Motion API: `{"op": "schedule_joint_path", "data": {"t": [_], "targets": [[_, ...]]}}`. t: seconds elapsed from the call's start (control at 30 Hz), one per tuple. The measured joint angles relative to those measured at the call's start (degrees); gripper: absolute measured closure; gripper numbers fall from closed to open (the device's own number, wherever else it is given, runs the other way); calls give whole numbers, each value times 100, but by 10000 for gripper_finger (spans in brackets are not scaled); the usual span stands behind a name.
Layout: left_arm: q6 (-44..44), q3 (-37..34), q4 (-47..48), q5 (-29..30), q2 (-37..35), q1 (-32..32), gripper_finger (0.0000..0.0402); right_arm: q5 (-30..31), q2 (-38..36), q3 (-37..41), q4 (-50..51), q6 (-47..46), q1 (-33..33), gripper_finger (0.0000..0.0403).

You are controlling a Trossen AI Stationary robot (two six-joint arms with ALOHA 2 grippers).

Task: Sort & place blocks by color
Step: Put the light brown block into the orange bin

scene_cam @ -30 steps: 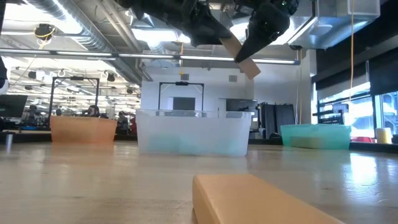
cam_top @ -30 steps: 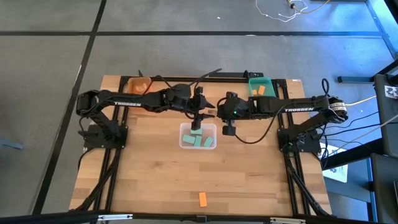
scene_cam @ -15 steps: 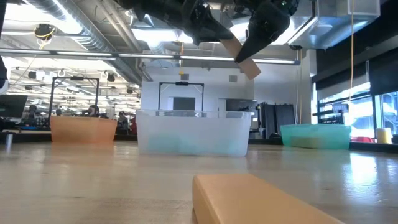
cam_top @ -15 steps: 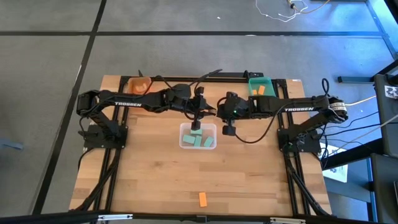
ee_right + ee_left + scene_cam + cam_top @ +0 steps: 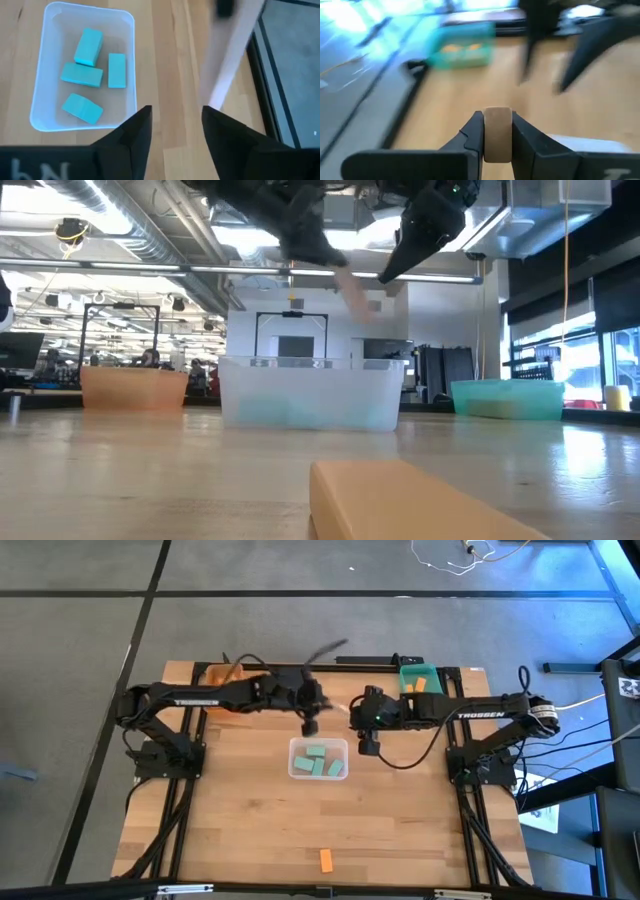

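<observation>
Four mint blocks [image 5: 90,75] in clear tray [image 5: 127,30]

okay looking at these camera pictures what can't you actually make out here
- Orange tray: the high view has the left arm across it and the low view sees only its wall, so its contents are hidden.
- Left gripper: motion-blurred in the high view; only the left wrist view shows the fingers shut on the tan block.
- Teal tray: blurred in the left wrist view, so its orange pieces cannot be counted.
</observation>
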State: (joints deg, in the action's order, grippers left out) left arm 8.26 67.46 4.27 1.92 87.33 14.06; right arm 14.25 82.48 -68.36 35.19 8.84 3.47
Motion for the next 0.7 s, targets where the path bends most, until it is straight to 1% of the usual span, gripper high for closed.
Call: {"op": "schedule_joint_path", "data": {"t": [0.07, 0.13, 0.23, 0.33, 0.43, 0.53, 0.63, 0.7], "targets": [[-14, 8, 192, 424, -172, 144, 352, -12, -36, 0, 24, -5, 68, 222], [-99, 3, 723, 873, -440, 340, 352, -17, -93, 0, 94, -12, 154, 220], [-217, 15, 1197, 1676, -813, 614, 352, -17, -216, -2, 120, -79, 297, 218], [-245, 7, 2037, 2453, -1181, 919, 352, -20, -377, -3, 119, -81, 433, 218], [-688, 9, 3059, 3113, -1412, 1250, 352, -20, -489, -3, 99, -81, 546, 219], [-1482, 9, 4045, 3374, -1520, 1636, 352, -19, -558, -6, 91, -72, 627, 220], [-2229, 9, 4760, 3253, -1502, 2012, 352, -32, -576, -7, 82, -61, 692, 220], [-2477, 7, 5188, 3229, -1425, 2224, 352, -34, -583, -7, 32, -1, 715, 220]]}}
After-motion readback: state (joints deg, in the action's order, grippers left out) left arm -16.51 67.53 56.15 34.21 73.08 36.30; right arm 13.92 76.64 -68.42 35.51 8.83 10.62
